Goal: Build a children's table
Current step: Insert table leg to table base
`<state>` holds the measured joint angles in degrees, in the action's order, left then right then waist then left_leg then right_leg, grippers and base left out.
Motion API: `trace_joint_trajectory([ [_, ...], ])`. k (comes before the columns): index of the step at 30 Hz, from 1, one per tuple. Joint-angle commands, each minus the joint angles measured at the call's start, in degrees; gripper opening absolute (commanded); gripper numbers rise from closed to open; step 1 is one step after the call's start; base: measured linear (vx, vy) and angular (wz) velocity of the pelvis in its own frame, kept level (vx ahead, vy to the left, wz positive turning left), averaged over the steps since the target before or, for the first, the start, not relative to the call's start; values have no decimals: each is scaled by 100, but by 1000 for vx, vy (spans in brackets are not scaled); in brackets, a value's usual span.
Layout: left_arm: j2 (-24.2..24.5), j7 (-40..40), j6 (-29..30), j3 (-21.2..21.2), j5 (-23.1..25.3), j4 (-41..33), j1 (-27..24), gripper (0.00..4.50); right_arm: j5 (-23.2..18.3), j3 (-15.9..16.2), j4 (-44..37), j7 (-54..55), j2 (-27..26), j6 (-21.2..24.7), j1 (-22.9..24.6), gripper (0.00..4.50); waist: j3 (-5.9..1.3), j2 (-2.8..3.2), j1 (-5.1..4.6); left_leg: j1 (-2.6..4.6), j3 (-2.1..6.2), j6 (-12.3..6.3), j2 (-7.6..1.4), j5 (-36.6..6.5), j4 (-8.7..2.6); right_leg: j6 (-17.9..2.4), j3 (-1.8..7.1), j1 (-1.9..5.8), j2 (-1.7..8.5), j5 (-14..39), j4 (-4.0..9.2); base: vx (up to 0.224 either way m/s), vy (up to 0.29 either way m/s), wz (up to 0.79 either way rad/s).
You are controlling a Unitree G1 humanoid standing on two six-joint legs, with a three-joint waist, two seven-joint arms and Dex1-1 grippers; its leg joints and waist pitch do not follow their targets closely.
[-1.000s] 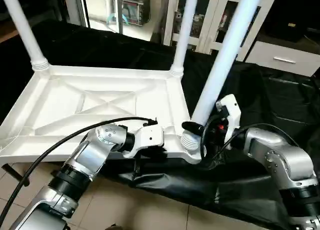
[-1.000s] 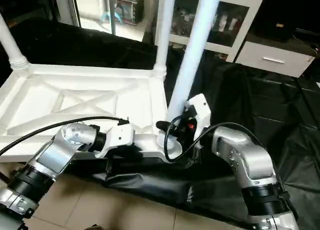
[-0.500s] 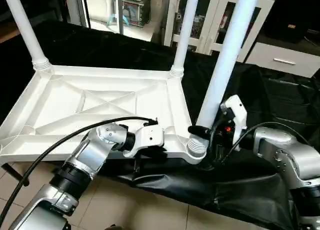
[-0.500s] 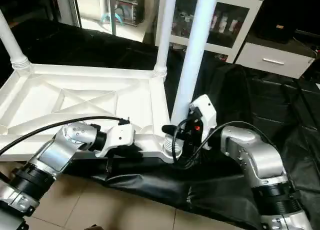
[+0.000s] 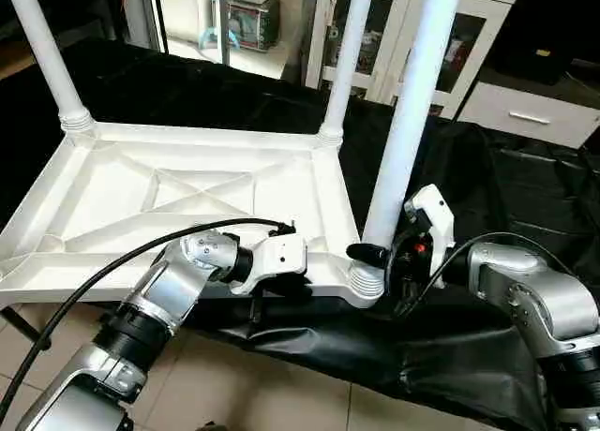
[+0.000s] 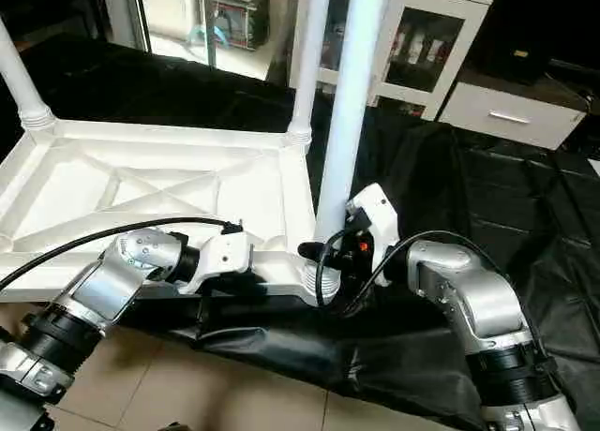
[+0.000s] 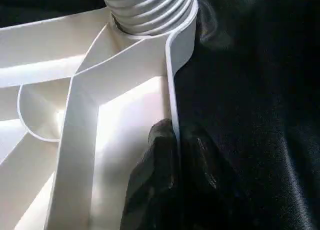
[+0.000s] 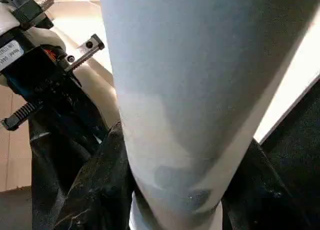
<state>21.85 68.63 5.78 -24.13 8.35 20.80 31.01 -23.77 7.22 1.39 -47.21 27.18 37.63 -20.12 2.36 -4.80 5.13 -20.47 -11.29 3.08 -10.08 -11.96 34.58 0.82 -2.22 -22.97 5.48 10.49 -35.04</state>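
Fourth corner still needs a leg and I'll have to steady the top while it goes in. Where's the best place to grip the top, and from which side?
Judging by its pose, take the table top by its thin upright rim on the near edge, coming from the robot's side with one finger inside, one outside. The left gripper is pinching that rim this way near the corner socket; the ribs behind look stiff.

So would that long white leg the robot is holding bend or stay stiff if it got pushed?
The leg probably stays stiff: it stands straight though the right gripper holds only its base. It looks like smooth, hollow plastic, so likely light and a bit slippery.
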Motion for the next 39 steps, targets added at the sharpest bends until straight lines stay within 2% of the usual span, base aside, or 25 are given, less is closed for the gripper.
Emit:
trace_joint_trajectory([
  [1,-126,87,-195,-198,-95,98,-69,2,124,162,146,-27,-43,16,16,189,-263,-61,-34,43,134,25,-327,-1070,-492,-912,211,153,327,1644,428,0,0,0],
  [4,-118,112,-195,-187,-104,121,-46,2,136,156,246,-42,-103,-5,21,189,-256,-37,-41,48,141,68,-327,-1211,-505,-898,215,139,327,1761,444,0,0,0],
  [8,-108,120,-195,-184,-101,115,-47,2,115,61,369,69,-174,-23,23,189,-263,-40,-53,62,149,132,-330,-1349,-514,-881,215,136,325,1831,455,0,0,0],
  [14,-92,140,-176,-175,-116,97,-64,2,-121,-387,508,253,-314,38,176,189,-265,-34,-49,66,146,131,-333,-1363,-520,-938,217,138,325,1716,450,0,0,0],
  [17,-100,134,-171,-159,-122,126,-43,2,-320,-648,565,365,-463,67,301,189,-268,-52,-47,56,145,121,-331,-1337,-523,-945,214,146,327,1689,450,0,0,0],
  [21,-98,128,-169,-148,-124,131,-37,2,-397,-733,552,373,-539,26,427,189,-269,-33,-46,72,141,136,-335,-1353,-525,-956,215,130,324,1665,451,0,0,0],
  [28,-97,118,-145,-120,-133,132,-27,2,-295,-694,351,212,-697,-651,972,189,-264,-27,-33,61,148,130,-339,-1451,-540,-898,216,130,332,1754,473,0,0,0],
  [30,-87,119,-138,-110,-135,126,-32,2,-175,-691,330,254,-775,-987,1132,189,-256,-16,-30,61,148,131,-343,-1483,-545,-896,219,120,335,1760,480,0,0,0],
  [31,-86,119,-134,-107,-136,126,-32,2,-215,-738,313,250,-835,-1047,1189,189,-259,-30,-34,48,153,131,-337,-1466,-546,-881,218,131,333,1738,472,0,0,0],
  [36,-82,113,-124,-87,-137,136,-23,2,-291,-878,264,334,-1068,-1426,1406,189,-243,-5,-36,56,164,135,-346,-1651,-571,-879,221,116,339,1894,497,0,0,0],
  [39,-61,117,-104,-75,-143,121,-26,2,-180,-806,182,323,-1185,-1955,1566,189,-239,7,-38,55,174,166,-348,-1773,-582,-843,223,106,343,1990,511,0,0,0],
])
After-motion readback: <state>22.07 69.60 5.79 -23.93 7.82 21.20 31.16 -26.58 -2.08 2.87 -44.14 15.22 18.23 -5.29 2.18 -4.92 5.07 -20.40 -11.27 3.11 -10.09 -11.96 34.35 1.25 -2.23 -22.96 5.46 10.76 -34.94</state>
